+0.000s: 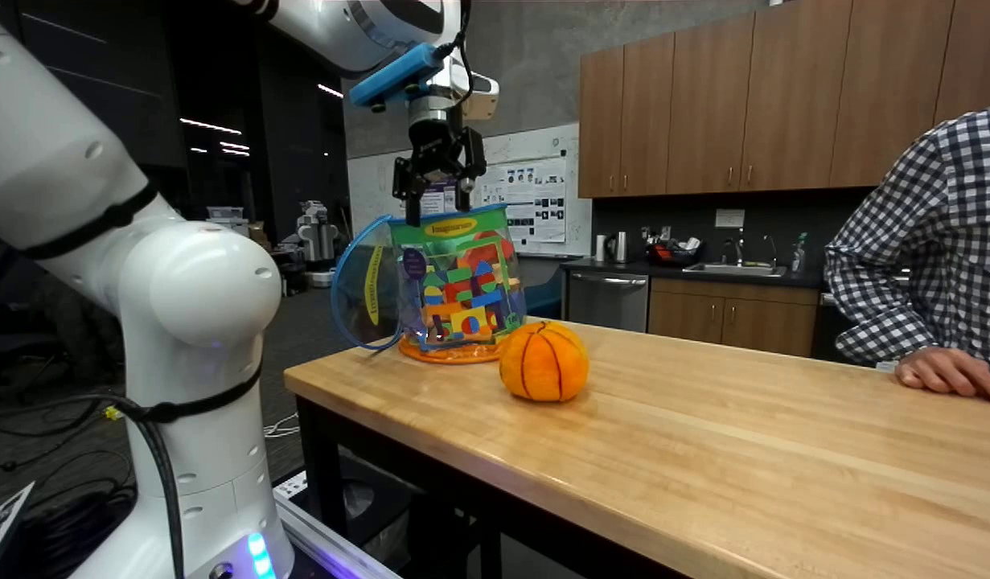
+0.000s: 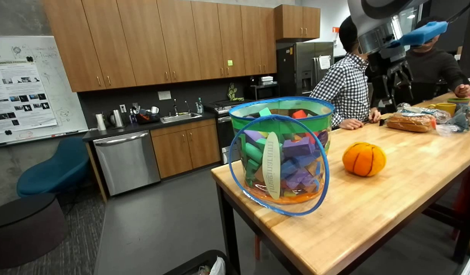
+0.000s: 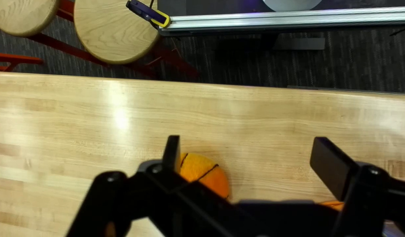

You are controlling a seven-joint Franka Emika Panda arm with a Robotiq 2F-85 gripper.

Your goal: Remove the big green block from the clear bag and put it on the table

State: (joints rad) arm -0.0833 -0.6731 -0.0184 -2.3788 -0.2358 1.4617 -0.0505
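Observation:
The clear bag [image 1: 488, 217] stands upright on the near end of the table [image 1: 704, 434], full of multicoloured blocks. Its green band and blue rim [image 2: 246, 122] show in an exterior view with the top open and the blue-ringed lid hanging down its side. Several green pieces show inside. One light green block [image 2: 265, 112] pokes up near the rim; I cannot tell if it is the big green block. My gripper [image 1: 438, 207] is open and empty, high above the table, fingers down. In the wrist view the gripper [image 3: 246, 141] spans wood and part of the orange ball, with the bag's orange base edge [image 3: 334, 204] at lower right.
An orange pumpkin-like ball [image 1: 543, 362] sits beside the bag; it also shows in the wrist view [image 3: 205, 174]. A person rests a hand [image 1: 953, 374] on the table. Bread bags [image 2: 410, 122] and a yellow mug [image 2: 446, 108] lie at the far end. Stools [image 3: 116, 29] stand beside the table.

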